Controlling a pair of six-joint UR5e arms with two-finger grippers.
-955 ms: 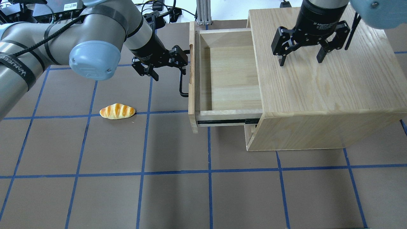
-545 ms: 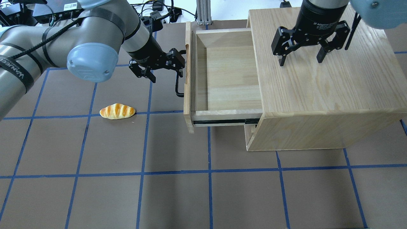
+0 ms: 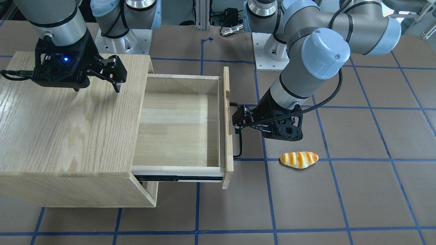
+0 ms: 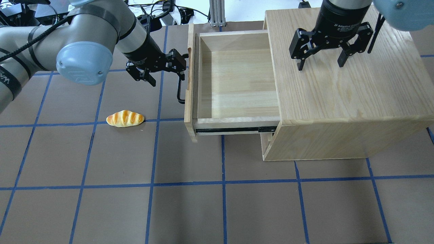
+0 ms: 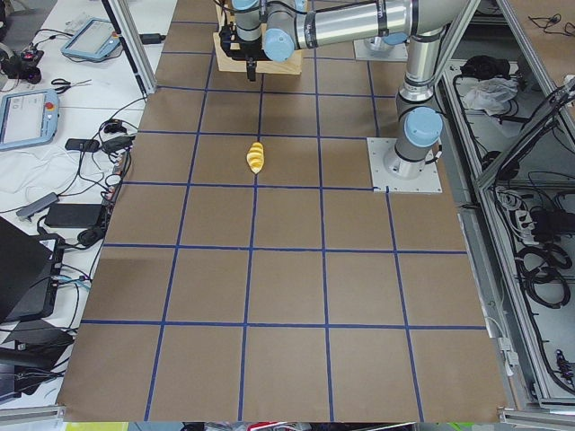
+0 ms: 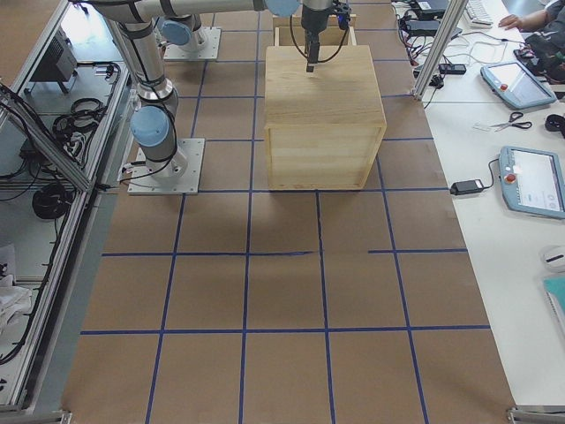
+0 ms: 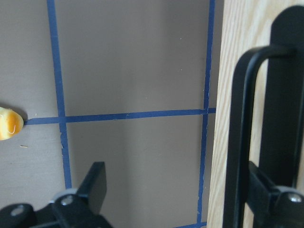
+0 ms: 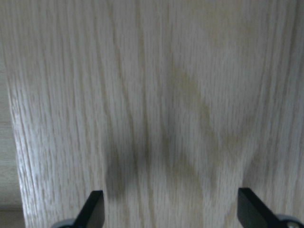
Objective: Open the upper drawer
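My left gripper [image 4: 166, 73] is spread open, one finger hooked behind the handle [image 4: 179, 93]. The upper drawer [image 4: 237, 81] stands well out of the cabinet [image 4: 339, 101], toward my left. The handle runs crosswise to the pull. My left arm is nearer.

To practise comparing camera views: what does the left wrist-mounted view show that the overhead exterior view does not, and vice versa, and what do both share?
Wrist view only: close up, one finger of the left pincer sits between the black handle and the upper drawer's front. Overhead only: the drawer's bare inside and the right pincer open above the cabinet. Both: the handle, the bread roll (only its end at the wrist) and the taped table.
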